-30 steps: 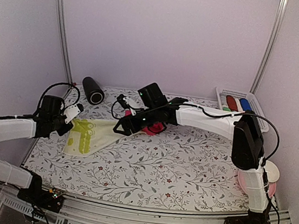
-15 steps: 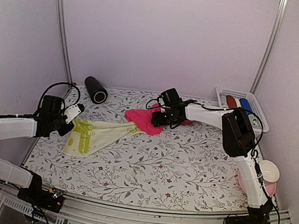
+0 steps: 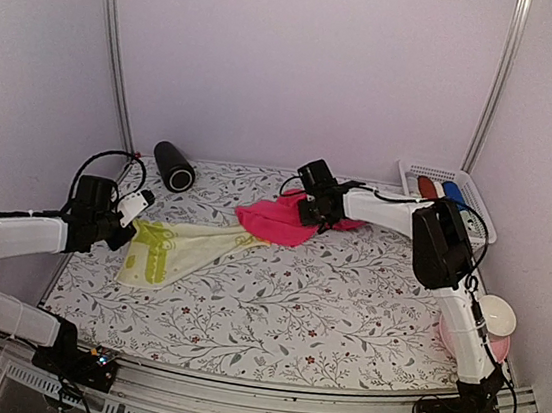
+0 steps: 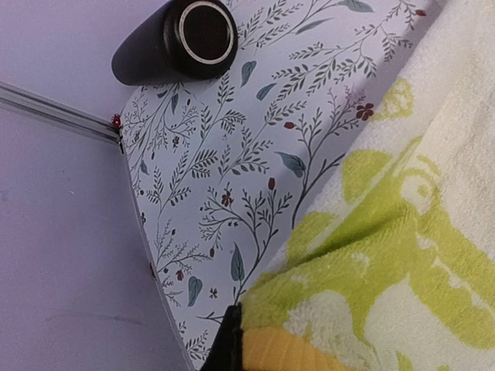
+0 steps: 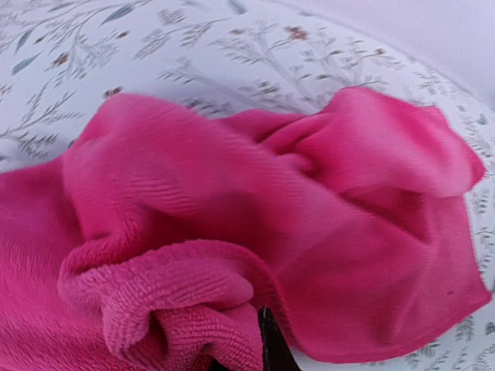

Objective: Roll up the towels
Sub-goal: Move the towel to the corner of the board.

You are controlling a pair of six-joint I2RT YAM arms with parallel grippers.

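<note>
Hot pink towel (image 3: 276, 223) now lies pulled out wider beneath your right gripper (image 3: 314, 209), which has swung off the yellow towel (image 3: 175, 248) and pinches a pink fold. Nothing is rolled yet. Your left gripper (image 3: 131, 221) clamps the yellow corner. The table edge (image 4: 151, 232) runs just outside those fingers, with the black cylinder (image 3: 172, 166) beyond them. Open room lies between the two grippers.

light: bright, soft, even, from overhead, faint lilac tint on the walls (image 3: 304, 59) | shadows: weak and short on the table (image 3: 344, 306) | left wrist: crisp, yellow towel (image 4: 402, 232) weave and leaf print sharp | right wrist: softer, hot pink towel (image 5: 255, 232) oversaturated, far folds and table print blurred
</note>
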